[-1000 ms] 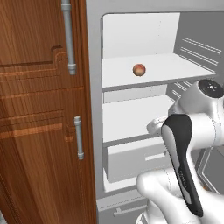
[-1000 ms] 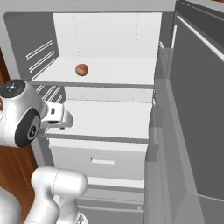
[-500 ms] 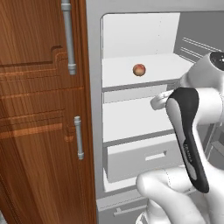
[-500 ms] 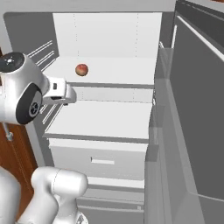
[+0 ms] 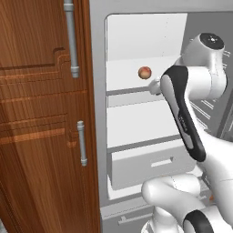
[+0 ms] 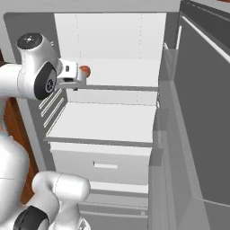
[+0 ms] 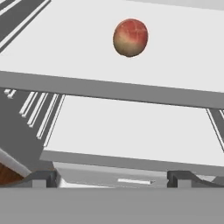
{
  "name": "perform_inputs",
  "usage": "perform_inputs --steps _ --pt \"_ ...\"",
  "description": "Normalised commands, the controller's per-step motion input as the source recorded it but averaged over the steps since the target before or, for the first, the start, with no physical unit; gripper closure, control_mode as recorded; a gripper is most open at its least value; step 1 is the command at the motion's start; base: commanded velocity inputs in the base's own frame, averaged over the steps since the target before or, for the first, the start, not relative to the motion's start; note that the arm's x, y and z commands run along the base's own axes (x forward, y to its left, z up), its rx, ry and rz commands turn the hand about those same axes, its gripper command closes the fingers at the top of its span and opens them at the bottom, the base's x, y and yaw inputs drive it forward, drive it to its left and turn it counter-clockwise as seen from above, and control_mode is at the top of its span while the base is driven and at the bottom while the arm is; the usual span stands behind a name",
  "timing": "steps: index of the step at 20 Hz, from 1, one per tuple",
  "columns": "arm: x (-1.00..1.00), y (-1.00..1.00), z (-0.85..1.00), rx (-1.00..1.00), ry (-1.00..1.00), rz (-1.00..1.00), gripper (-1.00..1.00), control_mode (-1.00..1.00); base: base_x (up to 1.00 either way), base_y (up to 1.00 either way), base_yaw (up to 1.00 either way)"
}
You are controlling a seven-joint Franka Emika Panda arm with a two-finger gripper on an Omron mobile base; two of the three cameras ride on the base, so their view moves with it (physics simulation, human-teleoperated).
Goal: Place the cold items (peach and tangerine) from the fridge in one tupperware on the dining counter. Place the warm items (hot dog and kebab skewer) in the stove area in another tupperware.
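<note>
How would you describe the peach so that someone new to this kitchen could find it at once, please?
Look into the open fridge beside the wooden cabinet. On its upper shelf sits the peach, a small round fruit, red on top fading to yellowish below. It is the one coloured thing among the white shelves and the drawer.

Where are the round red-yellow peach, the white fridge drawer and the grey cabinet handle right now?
Round red-yellow peach [image 7: 130, 37]: hand view, middle of the fruit, on the upper shelf.
White fridge drawer [image 6: 106, 165]: right base view, on the drawer's front panel.
Grey cabinet handle [image 5: 82, 143]: left base view, mid-length of the lower door's vertical bar.
</note>
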Motion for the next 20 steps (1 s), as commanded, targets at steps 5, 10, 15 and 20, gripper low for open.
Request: perform_inputs --steps 5,10,15,20 --pt "0.60 0.00 0.02 0.00 0.00 0.00 -1.00 -1.00 0.00 0.00 0.00" --pt "0.47 0.01 0.00 0.00 0.00 0.00 -1.00 -1.00 0.00 0.00 0.00" --pt "0.50 0.10 0.00 0.00 0.00 0.00 -1.00 -1.00 0.00 0.00 0.00" --pt "0.47 0.05 0.00 0.00 0.00 0.00 -1.00 -1.00 0.00 0.00 0.00"
